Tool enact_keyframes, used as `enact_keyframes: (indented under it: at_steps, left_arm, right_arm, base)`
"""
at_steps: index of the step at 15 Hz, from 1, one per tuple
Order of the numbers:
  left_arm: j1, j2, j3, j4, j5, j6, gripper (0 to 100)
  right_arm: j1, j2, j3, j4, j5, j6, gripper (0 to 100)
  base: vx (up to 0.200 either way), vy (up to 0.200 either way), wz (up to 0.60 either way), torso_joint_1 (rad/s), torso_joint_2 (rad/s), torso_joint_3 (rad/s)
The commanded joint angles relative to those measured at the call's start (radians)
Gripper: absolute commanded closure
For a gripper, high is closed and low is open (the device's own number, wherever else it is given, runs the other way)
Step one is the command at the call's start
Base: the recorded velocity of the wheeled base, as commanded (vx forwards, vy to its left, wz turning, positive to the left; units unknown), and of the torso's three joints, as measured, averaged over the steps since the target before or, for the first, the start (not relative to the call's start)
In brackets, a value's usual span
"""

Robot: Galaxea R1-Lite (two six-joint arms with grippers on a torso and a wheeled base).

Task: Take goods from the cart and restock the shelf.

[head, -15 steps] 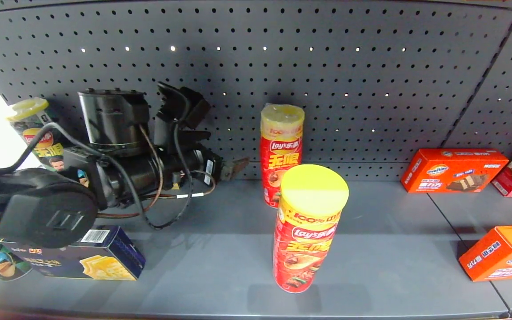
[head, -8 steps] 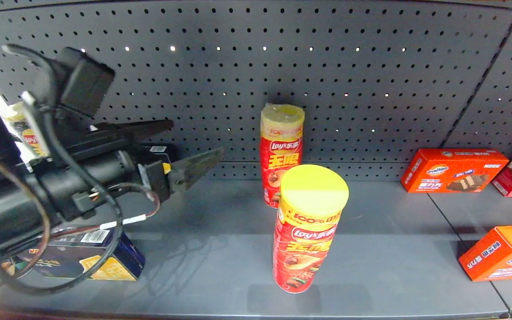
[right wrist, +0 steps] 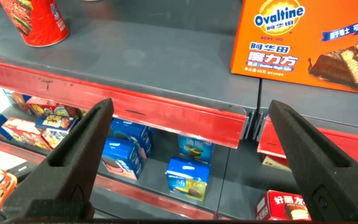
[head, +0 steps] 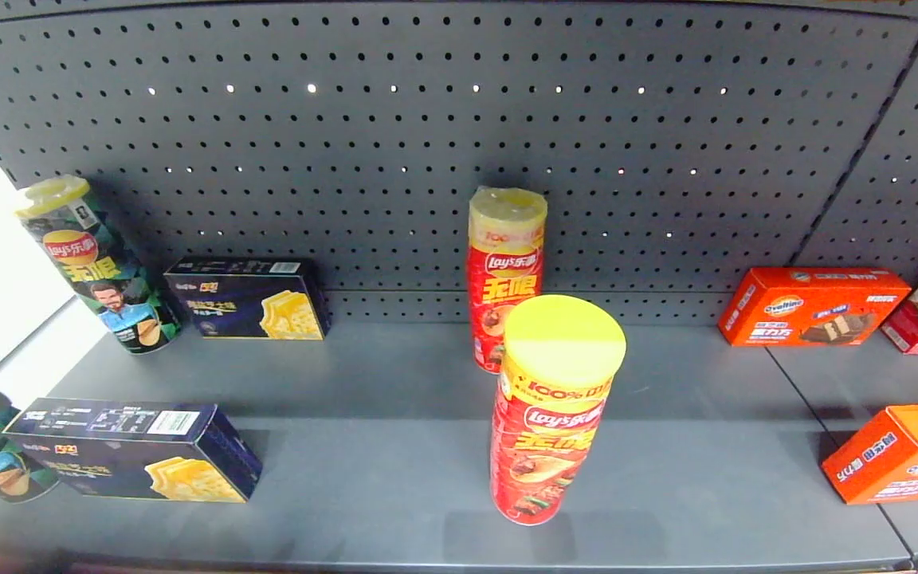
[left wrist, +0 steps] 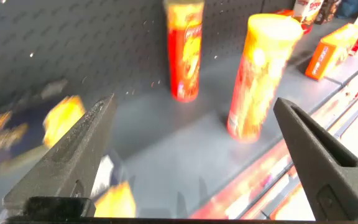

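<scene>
On the grey shelf two red chip cans stand upright, one near the front and one behind it. One dark blue box lies against the back panel; a second dark blue box lies at the front left. My left gripper is open and holds nothing; it faces the shelf from the left, with both red cans beyond it. My right gripper is open and holds nothing, below the shelf's red front strip.
A green chip can stands at the back left. Orange boxes lie at the right, one near the front. Blue packs sit on the lower shelf. Bare shelf lies between the blue boxes and the cans.
My left arm has pulled back to the left and out of the head view. The rear dark blue box it was hiding now lies uncovered by the back panel.
</scene>
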Motion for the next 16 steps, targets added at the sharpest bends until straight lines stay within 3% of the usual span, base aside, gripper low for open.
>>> enact_keyframes:
  at_steps: [1,3,4,7,9,14,15,16]
  left_arm:
    - [0.209,-0.215,0.146,0.043,-0.033,-0.014,0]
    - [0.390,-0.312,0.296,-0.054,-0.074,-0.015,0]
    - [0.442,-0.371,0.364,-0.069,-0.085,-0.018,0]
    - [0.528,-0.525,0.375,0.127,-0.088,-0.014,0]
    - [0.528,-0.606,0.375,0.284,-0.083,-0.004,0]
    - [0.527,-0.606,0.375,0.282,-0.085,0.002,0]
    - [0.527,-0.606,0.375,0.284,-0.097,-0.030,0]
    - [0.527,-0.606,0.375,0.284,-0.166,-0.052,0]
  right_arm:
    - [0.000,0.001,0.000,0.000,0.000,0.000,0]
    - [0.000,0.001,0.000,0.000,0.000,0.000,0]
    - [0.000,0.001,0.000,0.000,0.000,0.000,0]
    - [0.000,0.001,0.000,0.000,0.000,0.000,0]
    - [0.000,0.001,0.000,0.000,0.000,0.000,0]
    - [0.000,0.001,0.000,0.000,0.000,0.000,0]
    - [0.000,0.001,0.000,0.000,0.000,0.000,0]
    - [0.000,0.001,0.000,0.000,0.000,0.000,0]
  base:
    - [0.000,0.000,0.00,0.000,0.00,0.000]
    - [0.000,0.000,0.00,0.000,0.00,0.000]
    - [0.000,0.000,0.00,0.000,0.00,0.000]
    - [0.000,0.000,0.00,0.000,0.00,0.000]
    - [0.000,0.000,0.00,0.000,0.00,0.000]
    - [0.000,0.000,0.00,0.000,0.00,0.000]
    - [0.000,0.000,0.00,0.000,0.00,0.000]
    - [0.000,0.000,0.00,0.000,0.00,0.000]
